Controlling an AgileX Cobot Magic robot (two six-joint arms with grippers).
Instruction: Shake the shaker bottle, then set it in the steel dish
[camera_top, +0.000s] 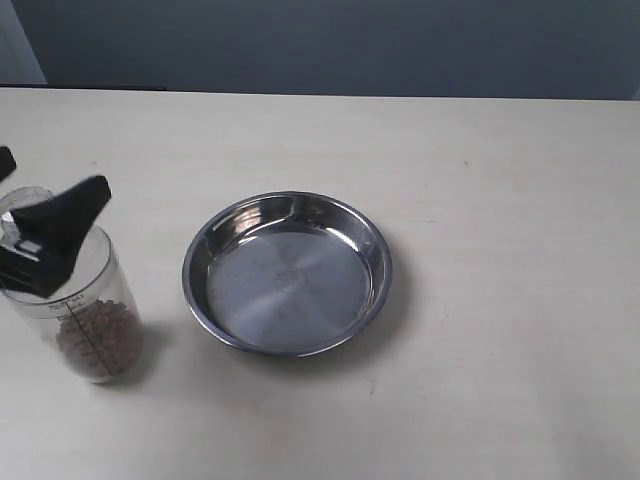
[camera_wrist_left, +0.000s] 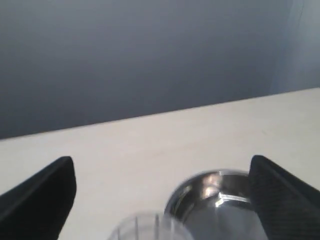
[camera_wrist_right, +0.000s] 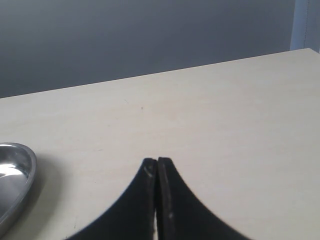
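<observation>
The shaker bottle (camera_top: 88, 305) stands upright on the table, left of the steel dish (camera_top: 290, 280), with brown pellets in its lower part. My left gripper (camera_top: 52, 172) is open, its black fingers (camera_top: 60, 215) spread wide on either side of the bottle's top and not pressing on it. In the left wrist view the clear bottle top (camera_wrist_left: 150, 229) shows low between the fingers of my left gripper (camera_wrist_left: 162, 170), with the steel dish (camera_wrist_left: 210, 187) beyond. My right gripper (camera_wrist_right: 157, 165) is shut on nothing, over bare table; the steel dish (camera_wrist_right: 15, 170) lies off to one side.
The pale table (camera_top: 500, 200) runs back to a dark grey wall (camera_top: 350, 40). The right arm is outside the exterior view.
</observation>
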